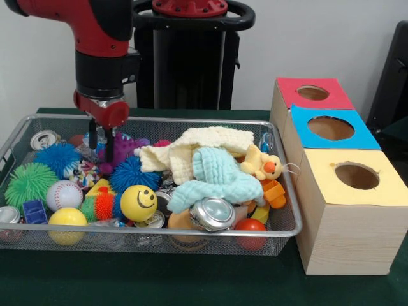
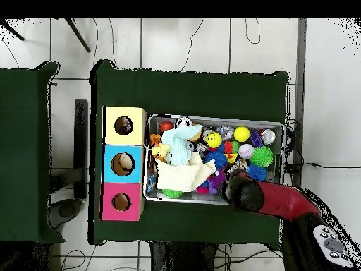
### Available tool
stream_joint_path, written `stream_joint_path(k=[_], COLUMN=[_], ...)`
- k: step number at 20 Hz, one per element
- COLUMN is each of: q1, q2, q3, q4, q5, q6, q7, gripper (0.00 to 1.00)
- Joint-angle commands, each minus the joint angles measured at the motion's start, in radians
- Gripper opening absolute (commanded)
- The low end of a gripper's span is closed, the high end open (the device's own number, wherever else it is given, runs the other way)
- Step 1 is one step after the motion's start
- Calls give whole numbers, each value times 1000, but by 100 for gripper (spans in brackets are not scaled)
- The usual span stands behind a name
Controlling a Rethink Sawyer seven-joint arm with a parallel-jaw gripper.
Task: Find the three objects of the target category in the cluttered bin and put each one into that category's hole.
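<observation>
The gripper [image 1: 101,141] hangs low over the far left part of the bin [image 1: 290,224], its two dark fingers [image 1: 109,146] spread a little with nothing between them, tips down among the toys just beside a purple spiky toy [image 1: 125,148]. One printed fabric piece [image 1: 85,172] lies below it, between a blue spiky ball [image 1: 57,157] and a baseball [image 1: 64,195] (the other two I can't pick out). The hole [image 1: 357,176] in the yellow-topped box [image 1: 352,237] sits right of the bin, nearest of three.
</observation>
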Motion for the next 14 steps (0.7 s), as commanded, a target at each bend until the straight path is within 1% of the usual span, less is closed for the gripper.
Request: stream_joint_path(k=[1, 5, 9, 12, 14], q1=[-41, -50, -43, -24, -6], q2=[30, 20, 56, 82, 88], q3=[111, 126, 123, 113, 104], q4=[-95, -99, -122, -143, -142], q5=[7, 17, 12, 10, 15], q6=[-18, 3, -22, -47, -60], q7=[-29, -31, -14, 7, 28], gripper=[100, 100, 100, 100, 100])
